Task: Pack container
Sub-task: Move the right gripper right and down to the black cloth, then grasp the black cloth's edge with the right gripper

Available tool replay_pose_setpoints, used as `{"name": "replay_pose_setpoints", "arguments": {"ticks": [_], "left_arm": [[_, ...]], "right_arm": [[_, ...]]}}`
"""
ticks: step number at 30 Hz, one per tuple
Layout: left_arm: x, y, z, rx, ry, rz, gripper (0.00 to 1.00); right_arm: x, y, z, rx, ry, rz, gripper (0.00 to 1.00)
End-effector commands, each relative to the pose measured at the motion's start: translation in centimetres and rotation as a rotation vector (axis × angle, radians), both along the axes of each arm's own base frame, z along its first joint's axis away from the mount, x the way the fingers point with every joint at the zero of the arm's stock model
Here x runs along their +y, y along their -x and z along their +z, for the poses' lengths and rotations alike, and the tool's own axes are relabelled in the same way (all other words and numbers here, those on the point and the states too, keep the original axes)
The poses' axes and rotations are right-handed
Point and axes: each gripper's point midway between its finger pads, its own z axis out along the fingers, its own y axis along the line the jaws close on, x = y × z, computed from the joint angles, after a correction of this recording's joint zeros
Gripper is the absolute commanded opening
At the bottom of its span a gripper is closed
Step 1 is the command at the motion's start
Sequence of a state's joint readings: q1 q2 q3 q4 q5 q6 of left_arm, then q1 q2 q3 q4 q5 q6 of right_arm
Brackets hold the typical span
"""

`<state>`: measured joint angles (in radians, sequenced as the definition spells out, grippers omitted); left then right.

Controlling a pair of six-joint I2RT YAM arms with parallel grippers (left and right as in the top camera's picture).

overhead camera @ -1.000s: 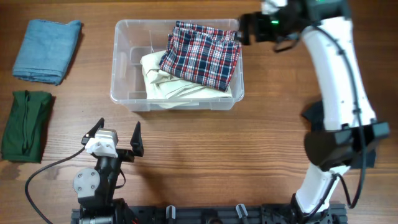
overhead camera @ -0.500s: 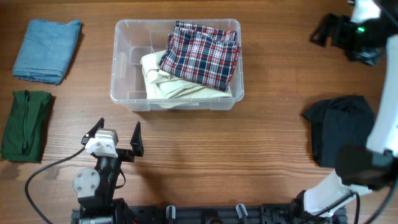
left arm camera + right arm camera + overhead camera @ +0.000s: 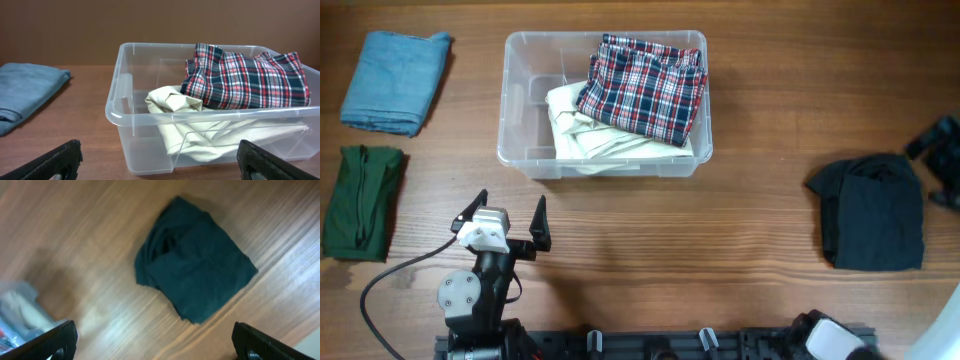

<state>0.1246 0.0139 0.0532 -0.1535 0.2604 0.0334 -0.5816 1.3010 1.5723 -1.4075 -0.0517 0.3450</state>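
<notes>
So, counting it all up: one container (image 3: 525,130), five folded pieces of clothing and two grippers, all on a wooden table (image 3: 740,250).

Two of the pieces are inside the container. A red, white and navy plaid one (image 3: 645,88) lies on top toward the right side, partly over a cream one (image 3: 585,135) underneath. The other three lie out on the table: a light blue one (image 3: 395,80) at the far left, a dark green one (image 3: 360,200) just below it, and a black one (image 3: 875,212) way over on the right.

The container is a clear plastic rectangular bin with rounded corners and a thick rim. You can see the clothes right through its walls in the left wrist view. Its left part is bare, and the plaid piece rides up about level with the rim.

It sits at the top middle of the table. The left gripper (image 3: 510,208) is at the near edge, pointing at the container's long side and well apart from it, with its fingers spread wide and nothing between them. The right gripper (image 3: 152,342) is off at the far right edge, just beside the black piece and well away from the container. It's spread wide too and holds nothing. In its own camera the black piece fills the middle, and the container is just a blur at the left edge.
</notes>
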Motion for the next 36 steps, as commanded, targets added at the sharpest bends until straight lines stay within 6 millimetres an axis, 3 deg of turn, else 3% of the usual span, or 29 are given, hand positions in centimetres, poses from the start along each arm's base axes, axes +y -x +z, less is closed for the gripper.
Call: {"name": "replay_pose_setpoints", "arguments": {"ticks": [1,7,11,26,30,36], "left_arm": [[-0.1,0.0,-0.1,-0.004,-0.015,-0.007,1.00],[-0.1,0.0,-0.1,-0.004,-0.015,-0.007,1.00],[-0.1,0.0,-0.1,-0.004,-0.015,-0.007,1.00],[-0.1,0.0,-0.1,-0.005,-0.015,-0.007,1.00],[-0.1,0.0,-0.1,-0.005,-0.015,-0.007,1.00],[-0.1,0.0,-0.1,-0.004,-0.015,-0.007,1.00]], "right_arm": [[0.4,2.1,-3.2,-0.017,-0.059,-0.115,1.00],[1.2,3.8,-9.7,-0.003,-0.170,-0.180,1.00],[1.4,4.3,-12.8,-0.008,-0.244,-0.209,1.00],[0.3,6.5,-16.3,0.018,-0.261,-0.258,1.00],[1.0,7.1,-18.5,0.017,-0.309,-0.275,1.00],[1.1,6.6,-20.3,-0.030,-0.325,-0.269,1.00]]}}
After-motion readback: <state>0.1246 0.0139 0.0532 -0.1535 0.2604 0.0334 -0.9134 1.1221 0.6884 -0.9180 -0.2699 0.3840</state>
